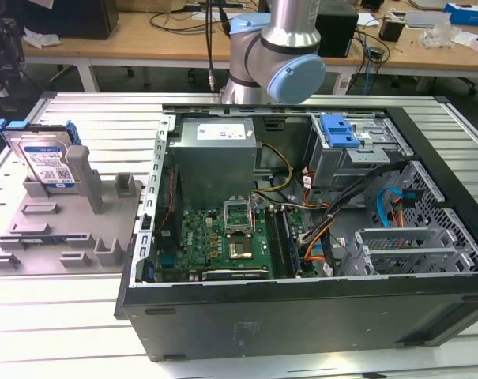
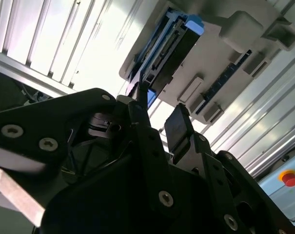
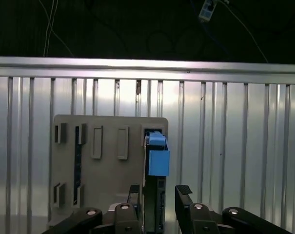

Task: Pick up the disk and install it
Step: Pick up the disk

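Standing on edge in a slot of the grey fixture [image 1: 65, 219], the disk [image 1: 47, 162] sat on the slatted worktop [image 1: 88, 118] at the exterior view's left, beside the open computer case [image 1: 302, 237]; the arm [image 1: 282, 47] rose behind the case. In the second wrist view the jaws were apart and empty, their dark fingers [image 2: 177, 124] near the disk [image 2: 169, 46] and fixture [image 2: 220, 56]. In the first wrist view the disk [image 3: 157, 161], blue bracket facing the camera, lined up with the gap between the parted jaws; whether they touched it could not be told.
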### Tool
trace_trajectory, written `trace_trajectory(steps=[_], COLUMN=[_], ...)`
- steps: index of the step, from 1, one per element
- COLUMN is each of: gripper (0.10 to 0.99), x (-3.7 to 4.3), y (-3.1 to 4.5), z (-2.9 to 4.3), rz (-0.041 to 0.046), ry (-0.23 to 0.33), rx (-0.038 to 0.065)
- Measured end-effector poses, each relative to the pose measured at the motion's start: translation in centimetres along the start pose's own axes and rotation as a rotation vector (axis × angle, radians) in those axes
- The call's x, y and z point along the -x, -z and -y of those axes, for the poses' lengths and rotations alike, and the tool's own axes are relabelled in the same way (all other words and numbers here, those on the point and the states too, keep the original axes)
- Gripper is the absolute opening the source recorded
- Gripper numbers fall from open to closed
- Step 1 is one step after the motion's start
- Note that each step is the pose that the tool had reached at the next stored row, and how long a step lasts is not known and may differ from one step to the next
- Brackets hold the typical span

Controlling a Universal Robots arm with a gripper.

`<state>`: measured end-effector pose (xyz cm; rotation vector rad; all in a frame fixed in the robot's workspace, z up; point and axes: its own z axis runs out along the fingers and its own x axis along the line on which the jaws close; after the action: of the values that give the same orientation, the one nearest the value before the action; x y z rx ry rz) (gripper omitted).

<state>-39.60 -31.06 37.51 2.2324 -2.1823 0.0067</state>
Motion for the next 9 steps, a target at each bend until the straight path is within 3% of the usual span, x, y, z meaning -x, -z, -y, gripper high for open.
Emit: trace_trajectory(steps=[9], gripper=[0.424], x=[0.42], y=[-0.14], z=[-0.29], rz=[-0.0002], ry=[-0.001], rx=[0.0])
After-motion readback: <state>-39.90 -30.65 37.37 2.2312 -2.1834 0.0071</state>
